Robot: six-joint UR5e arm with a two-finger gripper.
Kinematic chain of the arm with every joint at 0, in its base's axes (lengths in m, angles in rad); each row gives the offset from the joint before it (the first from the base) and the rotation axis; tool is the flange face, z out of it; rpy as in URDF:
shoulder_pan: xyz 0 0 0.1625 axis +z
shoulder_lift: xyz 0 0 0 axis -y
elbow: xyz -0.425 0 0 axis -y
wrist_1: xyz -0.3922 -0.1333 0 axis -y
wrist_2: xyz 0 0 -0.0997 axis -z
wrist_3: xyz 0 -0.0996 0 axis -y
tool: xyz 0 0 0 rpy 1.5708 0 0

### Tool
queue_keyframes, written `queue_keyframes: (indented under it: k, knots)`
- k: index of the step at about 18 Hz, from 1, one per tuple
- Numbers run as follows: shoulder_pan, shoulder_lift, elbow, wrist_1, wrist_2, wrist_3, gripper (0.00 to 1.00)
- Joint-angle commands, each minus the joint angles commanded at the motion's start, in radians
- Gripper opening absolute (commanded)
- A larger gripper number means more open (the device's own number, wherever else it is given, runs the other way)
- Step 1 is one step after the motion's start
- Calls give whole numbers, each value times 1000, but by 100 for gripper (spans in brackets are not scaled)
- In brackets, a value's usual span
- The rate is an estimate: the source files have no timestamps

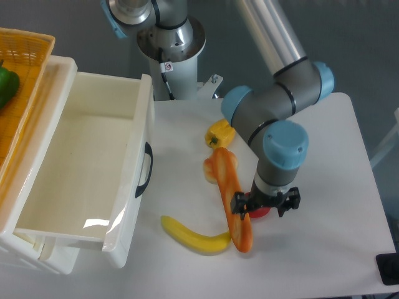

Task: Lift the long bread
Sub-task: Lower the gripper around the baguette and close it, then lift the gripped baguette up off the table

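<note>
We log: long bread [232,198] flat on the white table [324,249], lower end touching the banana [193,236], upper end over a bun [210,169]. Gripper [265,204] hangs just right of the bread, jaws spread, holding nothing, above a red item [260,212].

The gripper [265,204] hides most of a red item [260,212]

White tabletop [324,249] w/ open white drawer [81,168] at left, black handle [144,169] on its front. Banana [193,237] near front edge, yellow pepper [219,132] further back. Orange basket [22,75] far left, green pepper [6,86] inside.
</note>
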Motion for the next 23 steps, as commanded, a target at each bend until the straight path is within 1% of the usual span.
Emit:
queue_keyframes:
  k: [4,5,7,10,12,13,14,17,18,23]
  knots:
    - [-15,-22,-5,-2,-2,-2,99]
    - [-18,-23,-11,-2,-2,-2,92]
    - [-22,-29,-11,-2,-2,-2,74]
    - [-23,-29,-11,-2,-3,3,51]
    - [-23,-28,-12,-2,-6,9,30]
    - [-23,-26,-14,-3,-8,12,23]
    - [-23,-25,-14,-3,-8,15,21]
    - [-23,-19,-14,-3,-8,17,2]
    - [-22,-15,-14,-3,-8,15,0]
    - [-8,20,-11,-3,-9,32,0]
